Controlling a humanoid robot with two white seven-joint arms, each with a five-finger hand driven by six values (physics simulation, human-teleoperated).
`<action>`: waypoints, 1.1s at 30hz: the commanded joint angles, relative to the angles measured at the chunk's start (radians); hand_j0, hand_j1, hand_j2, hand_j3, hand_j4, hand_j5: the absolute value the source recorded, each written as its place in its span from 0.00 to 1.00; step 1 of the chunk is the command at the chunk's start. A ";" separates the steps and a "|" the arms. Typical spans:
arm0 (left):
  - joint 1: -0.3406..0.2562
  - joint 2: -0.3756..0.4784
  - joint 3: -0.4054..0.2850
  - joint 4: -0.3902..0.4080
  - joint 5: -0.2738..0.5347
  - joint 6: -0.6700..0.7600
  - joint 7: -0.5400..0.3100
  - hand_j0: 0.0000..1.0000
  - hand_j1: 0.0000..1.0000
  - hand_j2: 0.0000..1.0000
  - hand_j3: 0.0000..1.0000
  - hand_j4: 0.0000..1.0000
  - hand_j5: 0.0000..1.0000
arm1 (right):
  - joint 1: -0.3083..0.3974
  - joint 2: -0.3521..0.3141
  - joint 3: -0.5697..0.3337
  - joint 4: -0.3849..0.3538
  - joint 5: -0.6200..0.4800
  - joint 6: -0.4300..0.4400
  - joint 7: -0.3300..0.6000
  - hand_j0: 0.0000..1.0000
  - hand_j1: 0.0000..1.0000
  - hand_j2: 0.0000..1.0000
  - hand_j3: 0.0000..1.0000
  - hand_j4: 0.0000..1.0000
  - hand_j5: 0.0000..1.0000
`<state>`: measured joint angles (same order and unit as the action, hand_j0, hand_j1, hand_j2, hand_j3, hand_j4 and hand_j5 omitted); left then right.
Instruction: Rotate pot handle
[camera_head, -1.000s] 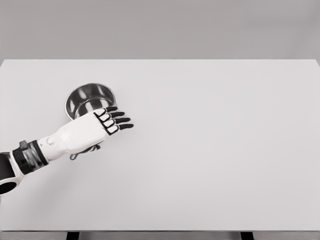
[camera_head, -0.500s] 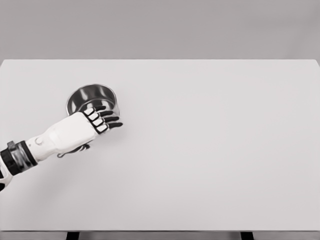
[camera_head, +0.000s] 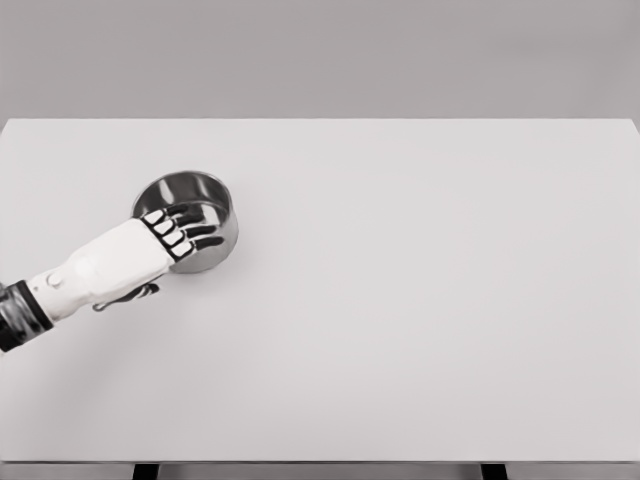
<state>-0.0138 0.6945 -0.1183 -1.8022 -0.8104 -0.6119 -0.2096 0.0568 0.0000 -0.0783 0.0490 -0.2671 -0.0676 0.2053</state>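
A small steel pot (camera_head: 190, 190) stands on the left part of the white table (camera_head: 420, 300). My left hand (camera_head: 178, 230) comes in from the lower left and lies over the pot's near rim. Its black-tipped fingers (camera_head: 200, 229) stretch out flat across the opening and hold nothing that shows. The palm hides most of the pot's handle. A thin dark piece (camera_head: 125, 298) peeks out beneath the palm, and I cannot tell whether it is the handle's end or the thumb. The right arm is out of view.
The table's far edge runs across the top against a grey wall. Its near edge lies along the bottom, with two dark legs showing beneath it.
My left hand has drawn back to the left, its fingertips now over the pot's opening rather than right of it. The dark piece under the palm swung left with it.
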 joint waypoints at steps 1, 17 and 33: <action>0.000 0.002 0.012 0.000 0.007 0.001 0.001 1.00 1.00 1.00 1.00 1.00 1.00 | 0.000 0.000 0.000 0.000 0.000 0.000 0.000 1.00 1.00 1.00 1.00 1.00 1.00; 0.009 0.013 0.049 0.004 0.004 0.001 0.001 1.00 1.00 1.00 1.00 1.00 1.00 | 0.000 0.000 0.000 0.000 0.000 0.000 0.000 1.00 1.00 1.00 1.00 1.00 1.00; 0.011 0.040 0.072 0.033 0.004 0.001 0.001 1.00 1.00 1.00 1.00 1.00 1.00 | 0.000 0.000 0.000 0.000 0.000 0.000 0.000 1.00 1.00 1.00 1.00 1.00 1.00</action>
<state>-0.0046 0.7303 -0.0485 -1.7755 -0.8128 -0.6118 -0.2095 0.0568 0.0000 -0.0783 0.0490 -0.2671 -0.0676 0.2053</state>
